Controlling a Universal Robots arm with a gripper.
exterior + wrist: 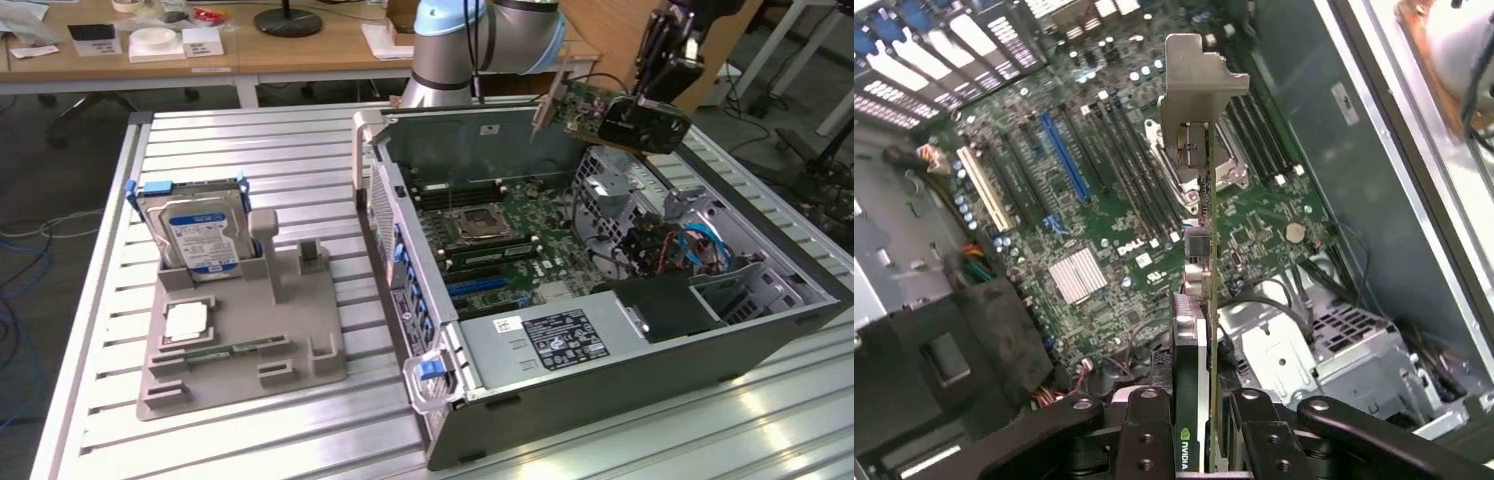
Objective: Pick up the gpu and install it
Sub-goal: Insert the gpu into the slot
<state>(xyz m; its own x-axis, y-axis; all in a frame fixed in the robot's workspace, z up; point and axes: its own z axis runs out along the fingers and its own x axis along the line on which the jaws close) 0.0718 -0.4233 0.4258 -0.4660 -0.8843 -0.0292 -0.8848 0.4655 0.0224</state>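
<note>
The gpu [607,108] hangs in the air above the far right corner of the open computer case [534,400], tilted, with its silver bracket [547,100] pointing toward the exterior view's left. My gripper [657,92] is shut on its black fan-shroud end. In the wrist view the gpu [1201,260] appears edge-on, its metal bracket [1199,85] farthest from the camera, and the black fingers [1146,430] clamp it on both sides. Below it lies the green motherboard [1114,230] with a blue expansion slot [1062,155] and the CPU socket [477,226].
A grey holder tray [240,340] on the slatted metal table [267,150] carries a hard drive [200,235], a CPU chip [187,320] and a RAM stick [227,350]. Inside the case are the power supply [554,340], drive cage and blue cables [694,245].
</note>
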